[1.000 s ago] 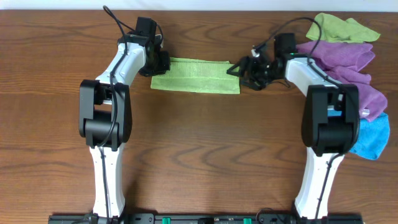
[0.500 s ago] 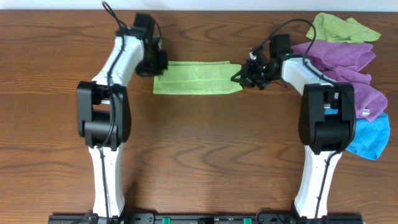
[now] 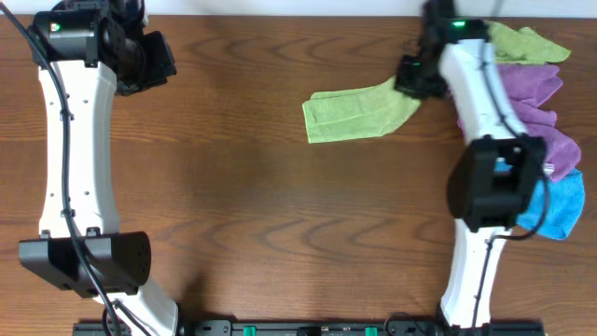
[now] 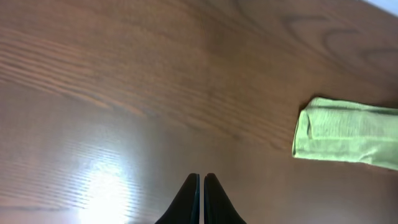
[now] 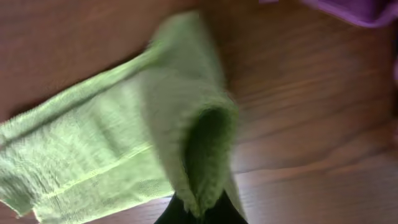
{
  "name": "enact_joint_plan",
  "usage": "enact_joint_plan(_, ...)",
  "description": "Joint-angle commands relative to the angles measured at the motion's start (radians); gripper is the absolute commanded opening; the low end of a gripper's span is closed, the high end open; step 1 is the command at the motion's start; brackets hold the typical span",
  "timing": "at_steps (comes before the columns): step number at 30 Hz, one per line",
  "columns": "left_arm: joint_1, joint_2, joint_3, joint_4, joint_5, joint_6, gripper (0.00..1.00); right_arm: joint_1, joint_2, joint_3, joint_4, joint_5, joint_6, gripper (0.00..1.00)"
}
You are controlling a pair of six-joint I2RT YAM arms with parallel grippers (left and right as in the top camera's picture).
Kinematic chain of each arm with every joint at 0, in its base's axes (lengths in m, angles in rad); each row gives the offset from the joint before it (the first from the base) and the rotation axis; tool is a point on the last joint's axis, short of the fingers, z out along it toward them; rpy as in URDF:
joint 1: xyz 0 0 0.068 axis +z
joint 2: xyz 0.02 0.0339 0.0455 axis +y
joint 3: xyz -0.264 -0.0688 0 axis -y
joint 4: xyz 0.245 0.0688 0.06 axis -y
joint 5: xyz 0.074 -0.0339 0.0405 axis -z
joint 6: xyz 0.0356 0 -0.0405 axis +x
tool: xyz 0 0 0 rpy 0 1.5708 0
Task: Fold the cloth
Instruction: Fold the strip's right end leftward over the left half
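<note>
Overhead view: I see my right claw (image 3: pixel 411 78) clamped on one end of the folded green cloth (image 3: pixel 357 114), whose other end lies on the wooden table (image 3: pixel 233 205) right of centre, while my left claw (image 4: pixel 202 182), fingers pressed together and empty, hangs at the far-left corner.
</note>
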Motion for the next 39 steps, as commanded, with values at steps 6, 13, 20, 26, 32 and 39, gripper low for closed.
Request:
enact_joint_plan(6, -0.005, 0.002, -0.004, -0.022, 0.05, 0.008, 0.06, 0.208, 0.076, 0.007, 0.069, 0.149, -0.024, 0.01)
enact_joint_plan(13, -0.005, 0.004, -0.006, -0.021, 0.031, 0.018, 0.06, 0.28, 0.111, 0.007, 0.082, 0.127, -0.025, 0.01)
enact_joint_plan(20, -0.005, 0.031, -0.015, -0.02, 0.031, 0.027, 0.06, 0.327, 0.11, 0.008, 0.083, 0.108, -0.031, 0.01)
enact_joint_plan(26, -0.005, 0.032, -0.018, -0.008, 0.031, 0.027, 0.06, 0.343, 0.111, 0.007, 0.081, 0.071, -0.039, 0.01)
enact_joint_plan(32, -0.005, 0.032, -0.018, 0.003, 0.023, 0.03, 0.06, 0.368, 0.111, 0.007, 0.053, 0.043, -0.054, 0.01)
enact_joint_plan(39, -0.005, 0.032, -0.02, 0.008, 0.023, 0.03, 0.06, 0.387, 0.111, 0.007, 0.057, 0.039, -0.058, 0.08)
